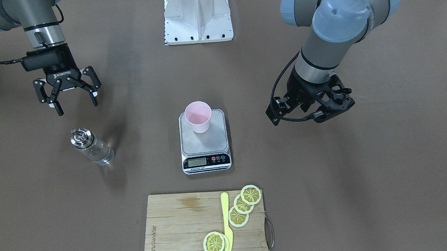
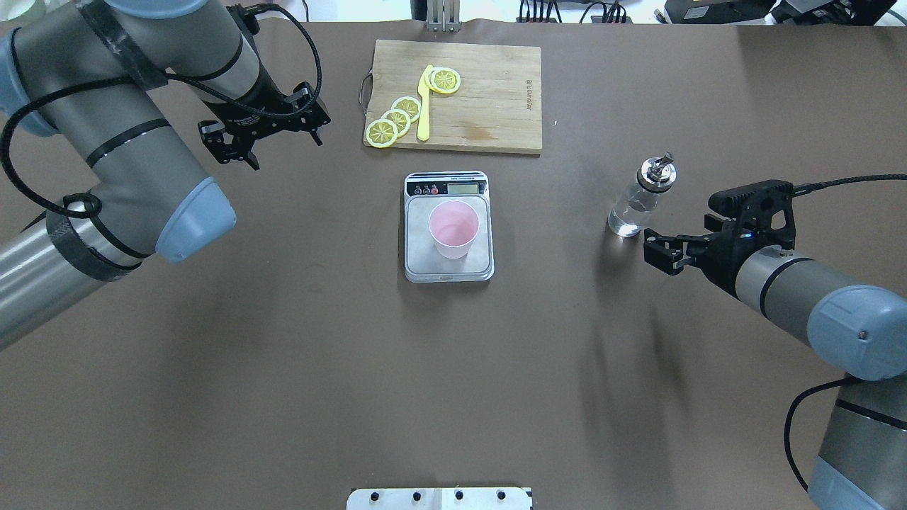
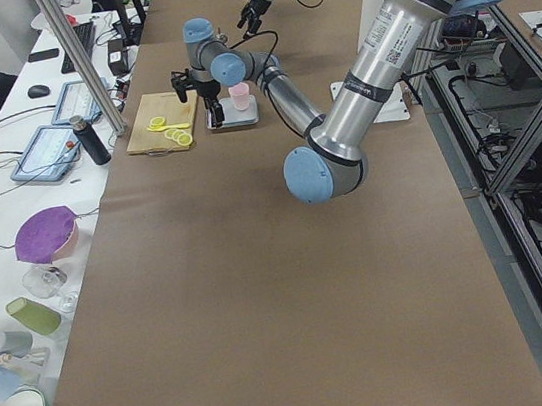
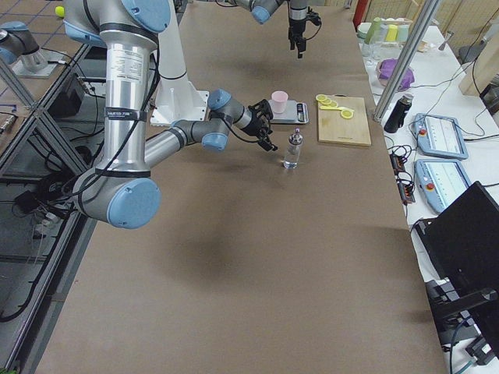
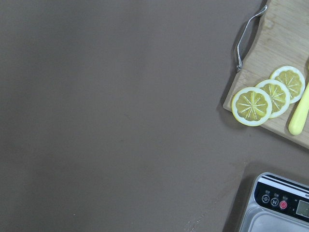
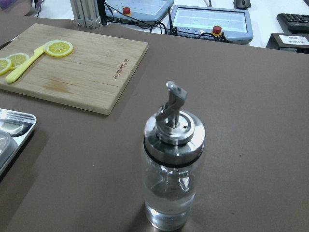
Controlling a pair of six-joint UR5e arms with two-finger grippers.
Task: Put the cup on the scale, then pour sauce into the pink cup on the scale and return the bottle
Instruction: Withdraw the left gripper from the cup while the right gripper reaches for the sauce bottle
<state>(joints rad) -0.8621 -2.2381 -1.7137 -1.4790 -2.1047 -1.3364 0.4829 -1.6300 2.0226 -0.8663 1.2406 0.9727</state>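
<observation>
You can't read the scale (image 1: pixel 209 142) display: digits too small. Left wrist view cuts the scale off at its bottom-right corner. The left hand (image 1: pixel 319 103) hides its fingers under its own wrist in the front view, but the top view shows them wide open.

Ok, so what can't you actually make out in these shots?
- Reading on the scale display: too small in the front-facing and overhead views, and cut off by the right edge in the left wrist view.
- Whether the cup holds any liquid: something clear would not show against the pink inside from overhead.
- Fill level in the bottle: lost in glare and reflections on the clear glass in the right wrist view, and too small elsewhere.
</observation>
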